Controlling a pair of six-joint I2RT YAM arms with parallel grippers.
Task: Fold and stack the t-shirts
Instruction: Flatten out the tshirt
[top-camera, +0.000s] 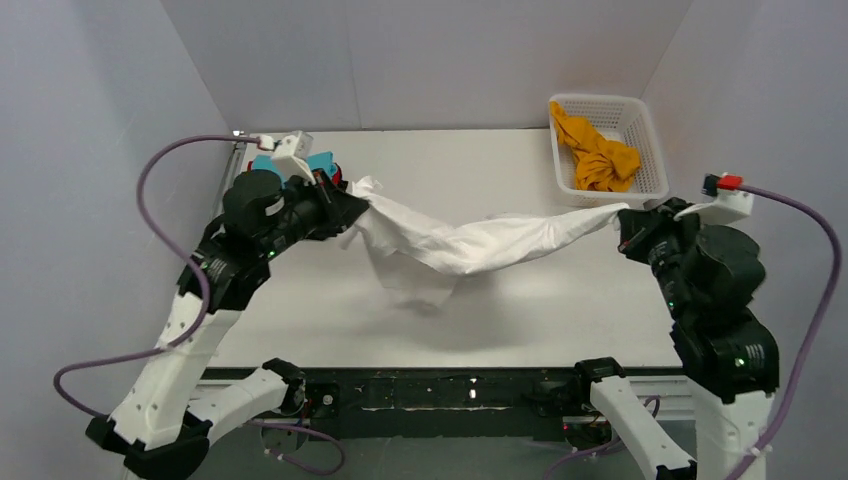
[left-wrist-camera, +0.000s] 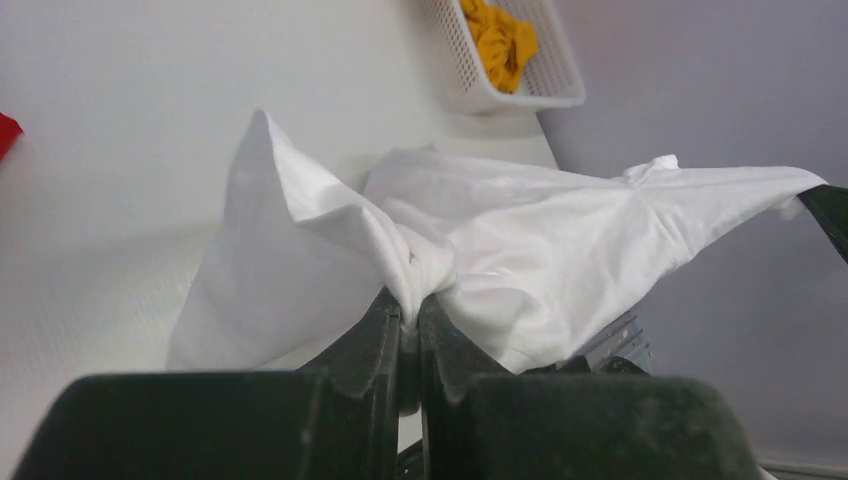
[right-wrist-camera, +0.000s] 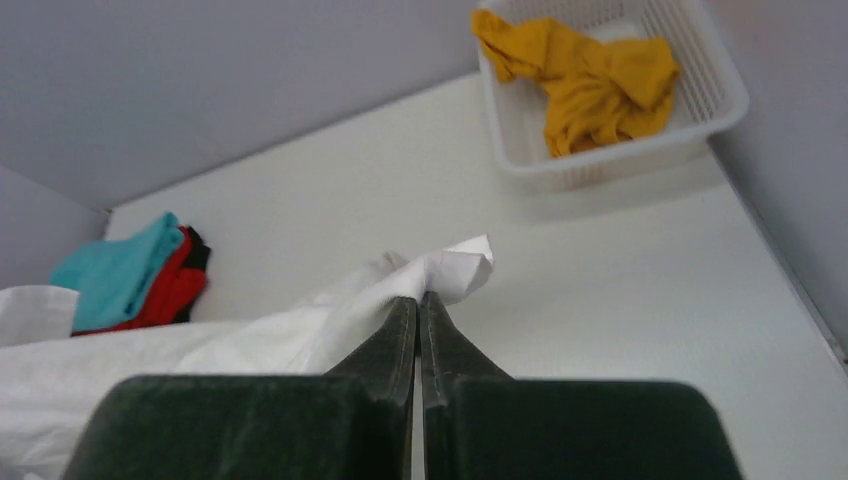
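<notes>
Your left jaws are clenched on a bunched edge of the white t-shirt (top-camera: 470, 245), and your right jaws are pinching its opposite corner. The shirt is slung between them, sagging over the bench (top-camera: 480, 165). At far left, a teal tee (right-wrist-camera: 115, 275) tops a red tee (right-wrist-camera: 170, 292) and a black tee (right-wrist-camera: 198, 248). At far right, an orange-yellow tee (top-camera: 600, 160) lies in the white basket (top-camera: 655, 165).

The right claw (right-wrist-camera: 420, 303) is pinched shut on an edge of the white t-shirt (right-wrist-camera: 300, 335), which trails off left. At far left on the surface (right-wrist-camera: 620, 290), a teal t-shirt (right-wrist-camera: 120, 275) lies on a red t-shirt (right-wrist-camera: 172, 293), with what looks like a black t-shirt (right-wrist-camera: 198, 250) beneath. An orange-yellow t-shirt (right-wrist-camera: 590, 80) sits bunched in the basket (right-wrist-camera: 640, 150).
</notes>
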